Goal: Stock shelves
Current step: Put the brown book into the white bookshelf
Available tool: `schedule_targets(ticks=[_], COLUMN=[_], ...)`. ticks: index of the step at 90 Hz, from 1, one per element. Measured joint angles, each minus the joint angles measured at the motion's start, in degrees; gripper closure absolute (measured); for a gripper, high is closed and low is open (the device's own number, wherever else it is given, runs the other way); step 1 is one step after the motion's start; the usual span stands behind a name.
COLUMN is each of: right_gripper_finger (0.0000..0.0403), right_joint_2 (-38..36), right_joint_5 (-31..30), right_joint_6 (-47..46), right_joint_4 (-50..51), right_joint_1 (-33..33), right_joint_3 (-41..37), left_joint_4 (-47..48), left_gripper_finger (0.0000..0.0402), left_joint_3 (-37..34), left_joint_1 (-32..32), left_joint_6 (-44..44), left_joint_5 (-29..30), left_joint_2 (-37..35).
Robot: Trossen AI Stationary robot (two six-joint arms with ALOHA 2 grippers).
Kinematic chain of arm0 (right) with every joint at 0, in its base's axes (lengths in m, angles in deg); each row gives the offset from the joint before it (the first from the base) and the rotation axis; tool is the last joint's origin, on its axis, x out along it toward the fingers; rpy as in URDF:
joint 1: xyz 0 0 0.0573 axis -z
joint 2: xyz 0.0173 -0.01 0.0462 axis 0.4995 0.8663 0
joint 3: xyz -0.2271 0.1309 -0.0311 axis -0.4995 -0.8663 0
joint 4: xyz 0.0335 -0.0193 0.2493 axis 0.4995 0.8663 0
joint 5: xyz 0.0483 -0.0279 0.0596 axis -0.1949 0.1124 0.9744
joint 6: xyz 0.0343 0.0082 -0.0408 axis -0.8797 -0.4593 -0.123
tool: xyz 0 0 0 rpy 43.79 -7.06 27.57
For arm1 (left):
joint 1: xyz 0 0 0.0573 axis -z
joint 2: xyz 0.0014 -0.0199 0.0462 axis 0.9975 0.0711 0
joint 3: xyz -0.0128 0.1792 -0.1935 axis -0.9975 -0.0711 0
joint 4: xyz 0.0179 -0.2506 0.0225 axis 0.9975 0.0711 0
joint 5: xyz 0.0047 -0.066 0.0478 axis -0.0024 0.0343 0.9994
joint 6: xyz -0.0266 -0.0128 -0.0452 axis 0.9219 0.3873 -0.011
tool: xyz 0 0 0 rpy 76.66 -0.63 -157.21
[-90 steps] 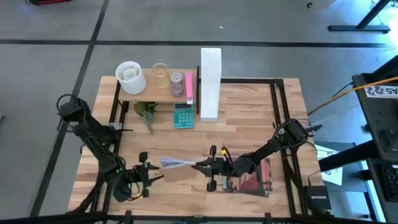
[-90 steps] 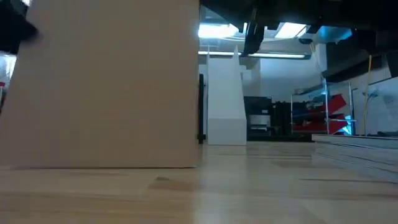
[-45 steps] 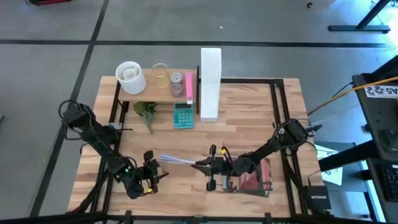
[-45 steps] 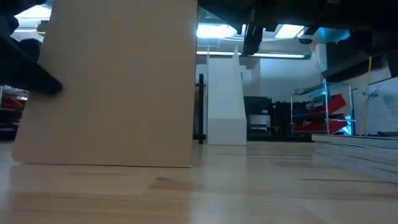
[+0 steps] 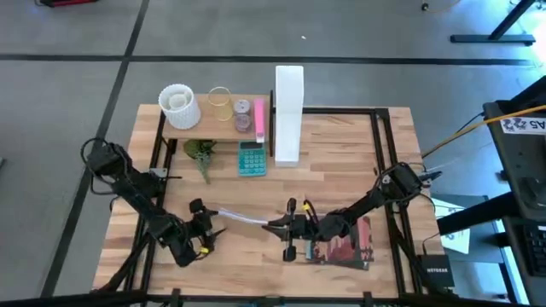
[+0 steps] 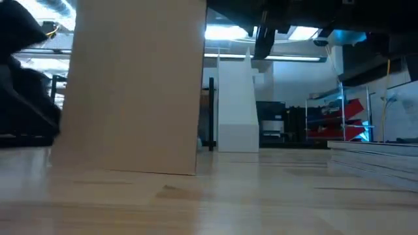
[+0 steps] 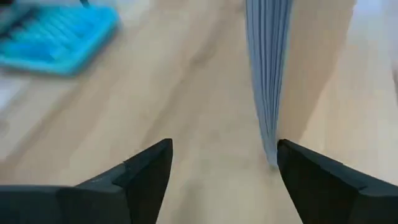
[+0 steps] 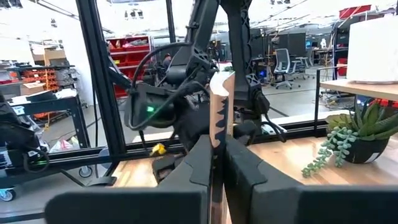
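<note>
The right gripper (image 5: 275,227) is clamped on one end of a thin book (image 5: 241,219) standing on edge at the table's (image 5: 341,153) front centre. The left gripper (image 5: 210,232) sits at the book's other end, fingers spread, the book's edge between them. The wooden shelf (image 5: 213,126) and white file box (image 5: 288,111) stand at the back, well apart from both.

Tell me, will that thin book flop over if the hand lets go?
Probably. The book stands on its thin edge, gripped by the right hand, so it would likely tip. Its cover looks flat and straight, so it seems fairly stiff. The open left hand around its other end might steady it.
</note>
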Motion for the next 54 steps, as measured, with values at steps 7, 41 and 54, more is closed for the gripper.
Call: schedule_targets(ticks=[7,41,54], right_gripper_finger=[0.0400,0.0400,0.0400], right_joint_2=[0.0,0.0,0.0], right_joint_5=[0.0,0.0,0.0], right_joint_6=[0.0,-0.2,-0.2], right_joint_4=[0.0,0.0,0.0], right_joint_1=[0.0,0.0,0.1], right_joint_3=[0.0,0.0,0.0], left_joint_4=[-3.4,-5.7,-7.7], left_gripper_finger=[0.0131,0.0131,0.0131], left_joint_3=[0.1,0.1,0.1], left_joint_1=[1.9,0.1,-2.6], left_joint_6=[-3.0,-4.8,-5.7], left_joint_5=[5.4,11.8,7.7], left_joint_2=[0.0,0.0,-0.1])
